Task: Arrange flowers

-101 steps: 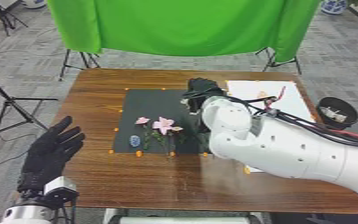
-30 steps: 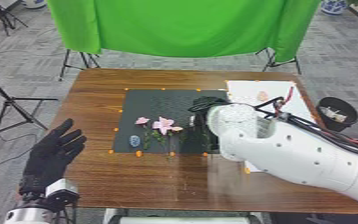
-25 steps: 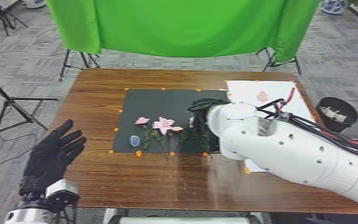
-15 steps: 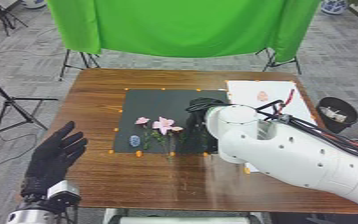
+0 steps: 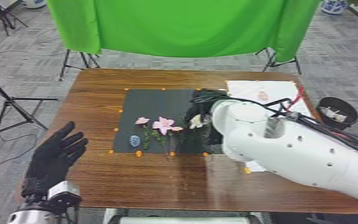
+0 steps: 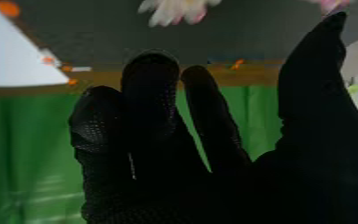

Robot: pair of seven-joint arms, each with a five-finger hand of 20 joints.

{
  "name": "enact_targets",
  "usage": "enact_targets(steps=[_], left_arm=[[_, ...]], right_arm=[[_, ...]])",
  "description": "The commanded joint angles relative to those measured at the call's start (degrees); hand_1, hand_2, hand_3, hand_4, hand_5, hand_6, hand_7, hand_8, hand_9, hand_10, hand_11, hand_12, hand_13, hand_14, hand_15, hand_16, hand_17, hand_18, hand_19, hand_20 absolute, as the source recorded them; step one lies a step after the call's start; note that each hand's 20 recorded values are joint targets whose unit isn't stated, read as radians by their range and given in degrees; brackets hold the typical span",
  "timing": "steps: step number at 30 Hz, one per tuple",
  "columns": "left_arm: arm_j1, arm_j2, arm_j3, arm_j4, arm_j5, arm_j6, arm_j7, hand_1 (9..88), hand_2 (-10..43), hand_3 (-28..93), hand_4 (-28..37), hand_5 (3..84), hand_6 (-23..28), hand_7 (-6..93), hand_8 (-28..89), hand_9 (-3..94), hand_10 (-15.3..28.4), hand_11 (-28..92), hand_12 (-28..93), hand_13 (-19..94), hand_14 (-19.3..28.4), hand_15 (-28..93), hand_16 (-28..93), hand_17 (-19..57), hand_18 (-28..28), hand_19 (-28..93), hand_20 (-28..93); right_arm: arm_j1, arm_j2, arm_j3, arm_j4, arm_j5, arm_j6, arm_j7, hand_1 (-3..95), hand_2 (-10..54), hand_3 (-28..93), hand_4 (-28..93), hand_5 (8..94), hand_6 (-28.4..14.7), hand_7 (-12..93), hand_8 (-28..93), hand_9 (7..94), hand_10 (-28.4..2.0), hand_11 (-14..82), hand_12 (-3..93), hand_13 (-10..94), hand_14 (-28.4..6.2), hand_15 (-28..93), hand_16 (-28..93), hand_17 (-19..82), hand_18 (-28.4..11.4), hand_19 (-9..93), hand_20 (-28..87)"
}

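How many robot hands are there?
2. The left hand is by the left edge of the table, and the right hand is above the right side of the black mat.

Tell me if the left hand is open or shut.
Open: in the head view, the left hand has its fingers extended and curled round nothing.

A robotics lab, set up like a small studio.
A green cloth backdrop hangs at the far side above stand legs; a tripod stands left on grey carpet tiles; a white robot arm extends over the desk.
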Motion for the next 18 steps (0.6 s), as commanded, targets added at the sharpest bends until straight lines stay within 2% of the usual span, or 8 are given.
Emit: enact_targets(steps=[1, 5, 7, 10, 13, 15, 16, 18], left_arm=[[-1.18, 1.84, 0.30, -0.83, -0.29, 0.44, 0.67, 30.7, 6.4, 66, -20.4, 39.0, 10.3, 10.1, -8, 32.6, 19.0, 29, 10, 18, 23.8, 49, -12, -9.5, 20.6, 44, 8], [-1.81, 2.91, 0.51, -1.06, -0.45, 0.39, 1.57, 30.7, 6.4, 66, -20.4, 39.0, 10.3, 10.1, -8, 32.7, 19.1, 29, 10, 18, 23.8, 49, -12, -9.5, 20.6, 44, 8], [-2.09, 2.41, 0.30, -1.11, 0.30, 0.15, 0.96, 30.7, 6.4, 66, -20.4, 39.0, 10.3, 10.2, -8, 32.7, 19.0, 29, 10, 18, 23.8, 49, -11, -9.5, 20.6, 44, 8], [-2.67, 2.68, 0.46, -1.07, 0.35, -0.20, 1.03, 30.6, 6.4, 66, -20.4, 39.0, 10.3, 10.1, -8, 32.6, 19.0, 29, 10, 18, 23.9, 49, -11, -9.5, 20.7, 44, 8], [-4.19, 0.64, 0.39, -0.75, 2.11, -1.62, -1.50, 30.6, 6.3, 66, -20.3, 38.9, 10.3, 10.2, -8, 32.7, 19.0, 29, 10, 18, 23.8, 49, -11, -9.5, 20.6, 44, 8], [-4.39, 0.35, 0.27, -0.67, 2.45, -2.04, -2.07, 30.6, 6.4, 66, -20.4, 39.0, 10.4, 10.0, -8, 32.6, 19.0, 29, 10, 18, 23.8, 49, -11, -9.5, 20.6, 44, 8], [-4.53, 0.69, 0.47, -0.61, 1.97, -1.92, -1.62, 30.6, 6.4, 66, -20.4, 39.0, 10.4, 10.0, -8, 32.6, 19.0, 29, 10, 18, 23.9, 49, -11, -9.4, 20.6, 44, 8], [-4.31, 0.38, 0.31, -0.63, 1.16, -2.62, -1.17, 30.5, 6.4, 66, -20.3, 39.0, 10.4, 10.0, -8, 32.6, 19.0, 29, 10, 18, 23.9, 49, -11, -9.4, 20.6, 44, 8]], right_arm=[[8.30, 5.66, -0.37, 9.06, 1.98, 3.97, -1.60, 29.0, -1.2, 75, -21, 46.8, -10.8, 10, -7, 47.9, -24.6, 14.8, 15.3, 64, -13.3, 81, 9, 50, -17.5, 93, 28], [11.07, 7.06, -1.66, 14.80, 3.21, 4.11, -1.74, 30.0, -1.1, 76, -21, 47.2, -9.3, 13, -8, 46.2, -23.3, 13.9, 15.1, 63, -12.8, 81, 9, 48, -17.0, 93, 26], [11.32, 7.06, -0.95, 17.43, 4.40, 3.96, -1.15, 30.5, -1.8, 76, -22, 46.4, -9.0, 14, -9, 44.1, -22.7, 12.9, 15.2, 62, -12.3, 81, 9, 47, -16.6, 93, 25], [11.27, 7.04, 0.04, 20.34, 5.35, 2.37, -0.57, 30.7, -2.4, 77, -22, 45.4, -8.8, 14, -9, 43.0, -22.3, 12.3, 15.2, 62, -12.1, 81, 9, 47, -16.5, 93, 24], [10.63, 7.25, 0.89, 22.55, 7.19, 2.46, -0.31, 30.8, -2.6, 77, -23, 44.5, -8.8, 14, -9, 42.3, -22.2, 12.3, 15.2, 62, -11.9, 82, 9, 47, -16.4, 93, 24], [9.56, 6.83, 1.87, 24.14, 7.20, 1.70, -0.55, 30.6, -2.7, 77, -23, 44.2, -8.7, 14, -9, 42.1, -22.1, 12.4, 15.2, 62, -11.7, 82, 9, 47, -16.4, 93, 24], [9.52, 6.58, 1.82, 24.93, 7.88, 1.66, -0.87, 30.6, -2.7, 77, -23, 43.9, -8.6, 14, -9, 41.9, -21.9, 12.3, 15.2, 62, -11.7, 82, 9, 47, -16.5, 93, 24], [7.99, 5.59, 3.97, 25.95, 8.47, -0.08, -0.29, 30.5, -2.7, 77, -23, 43.5, -8.4, 14, -9, 41.7, -21.7, 12.3, 15.2, 62, -11.7, 83, 9, 47, -16.5, 93, 24]])
